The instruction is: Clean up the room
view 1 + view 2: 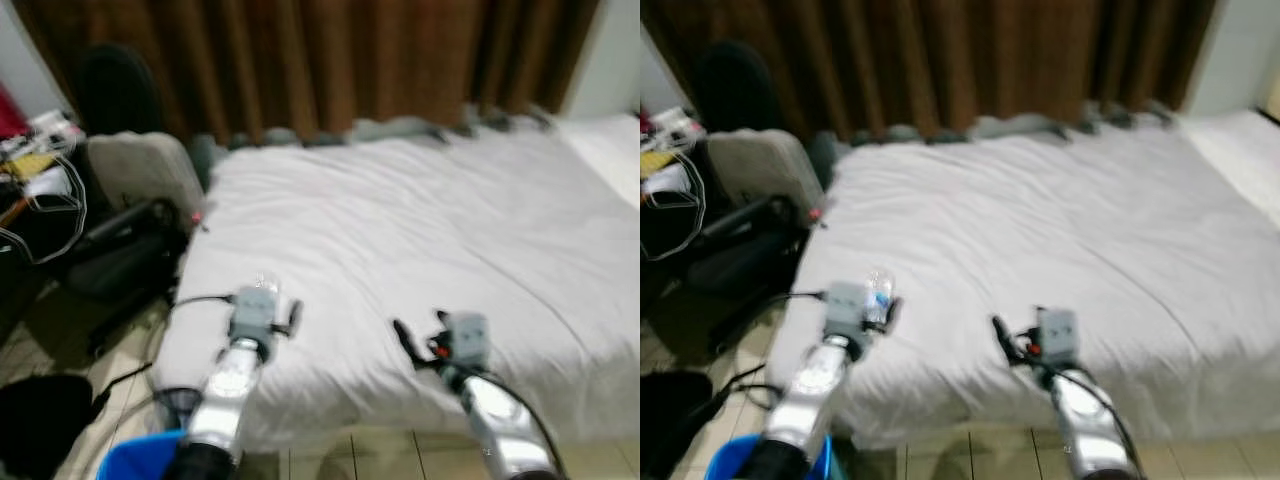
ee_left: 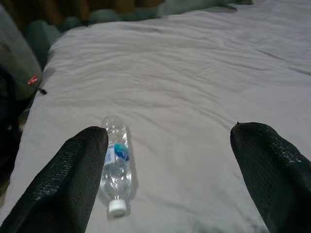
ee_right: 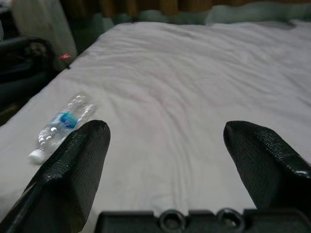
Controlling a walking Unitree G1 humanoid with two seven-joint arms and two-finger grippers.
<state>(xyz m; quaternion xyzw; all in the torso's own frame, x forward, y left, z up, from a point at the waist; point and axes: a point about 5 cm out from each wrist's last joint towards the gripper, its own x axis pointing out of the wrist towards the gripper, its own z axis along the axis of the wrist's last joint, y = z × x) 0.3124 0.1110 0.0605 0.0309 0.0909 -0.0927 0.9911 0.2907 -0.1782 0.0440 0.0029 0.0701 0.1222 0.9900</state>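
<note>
Left pincer [image 2: 170, 160] hovers over the near left part of the bed [image 1: 420, 220], fingers spread wide with nothing between them. Right pincer [image 3: 167, 155] hovers over the near edge of the bed further right, likewise spread and empty.

Task item: a clear plastic water bottle [image 2: 115, 165] with a blue label and a white cap. It lies on its side on the white sheet, near the bed's left near corner. In the left wrist view it sits just beside the inner face of one finger [image 2: 73, 179], just ahead of the fingertips. Its long axis runs roughly along the pincer's pointing direction, cap end nearer the robot.

Relation governing the next move: the left arm is clearly the nearer one. In the right wrist view the bottle lies well off to the left, outside the finger span. Judgement: the left pincer needs a small leftward shift to centre the bottle between the fingers, then a descent.

A blue bin [image 1: 140, 458] stands on the floor at the near left, below the left arm. It is a probable drop point.
</note>
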